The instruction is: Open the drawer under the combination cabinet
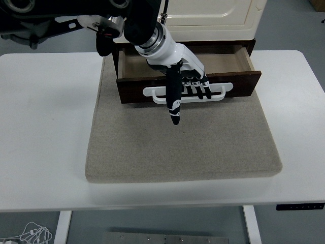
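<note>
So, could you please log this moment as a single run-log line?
left hand: hooked on white handle | dark wooden drawer: partly open, inside looks empty | right hand: not in view

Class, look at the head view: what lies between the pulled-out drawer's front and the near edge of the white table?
In the head view, only the grey felt mat lies between the drawer front and the table edge, then bare tabletop. The left hand's thumb overhangs the mat.

Brightness: well lit, even, soft overhead light.
Glare: white table near-blown on both sides of the left hand; glossy highlight on cream cabinet above the hand.
Shadows: soft, faint; thin dark band below the drawer front on the grey mat; drawer interior behind the hand shaded.
Focus: sharp at the hand and mat weave; no motion blur.
Edges: table edges bow slightly; arm at top left dark, little detail.
</note>
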You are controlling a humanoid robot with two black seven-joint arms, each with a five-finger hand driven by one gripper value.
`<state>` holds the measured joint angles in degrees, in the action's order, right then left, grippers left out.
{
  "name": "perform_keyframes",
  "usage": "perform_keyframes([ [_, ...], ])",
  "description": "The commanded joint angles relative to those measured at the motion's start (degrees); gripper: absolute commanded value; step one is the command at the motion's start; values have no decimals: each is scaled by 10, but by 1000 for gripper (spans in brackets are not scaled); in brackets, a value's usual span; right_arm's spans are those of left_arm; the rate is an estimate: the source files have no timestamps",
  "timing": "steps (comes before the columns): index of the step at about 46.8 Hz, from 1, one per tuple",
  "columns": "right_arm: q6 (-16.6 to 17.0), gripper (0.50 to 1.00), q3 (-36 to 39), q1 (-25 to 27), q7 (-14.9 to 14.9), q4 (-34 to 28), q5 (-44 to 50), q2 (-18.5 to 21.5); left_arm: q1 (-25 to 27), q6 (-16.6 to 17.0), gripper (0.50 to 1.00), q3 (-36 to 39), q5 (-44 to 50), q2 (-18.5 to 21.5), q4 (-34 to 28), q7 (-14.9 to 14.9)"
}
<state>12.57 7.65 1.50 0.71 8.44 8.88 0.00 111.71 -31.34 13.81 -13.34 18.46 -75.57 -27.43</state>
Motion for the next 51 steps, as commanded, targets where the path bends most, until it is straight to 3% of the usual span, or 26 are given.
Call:
perform_keyframes([
  [1, 0, 926, 0, 0, 0, 0, 0, 0, 1, -4, 1000, -3, 2, 2, -5, 0],
  [28, 0, 926, 0, 0, 0, 0, 0, 0, 3, -37, 1000, -59, 9, 23, -16, 0],
  [37, 0, 926, 0, 0, 0, 0, 0, 0, -5, -37, 1000, -149, 9, 33, -11, 4],
  [51, 0, 926, 0, 0, 0, 0, 0, 0, -66, -29, 1000, -381, -3, 43, 60, 5],
])
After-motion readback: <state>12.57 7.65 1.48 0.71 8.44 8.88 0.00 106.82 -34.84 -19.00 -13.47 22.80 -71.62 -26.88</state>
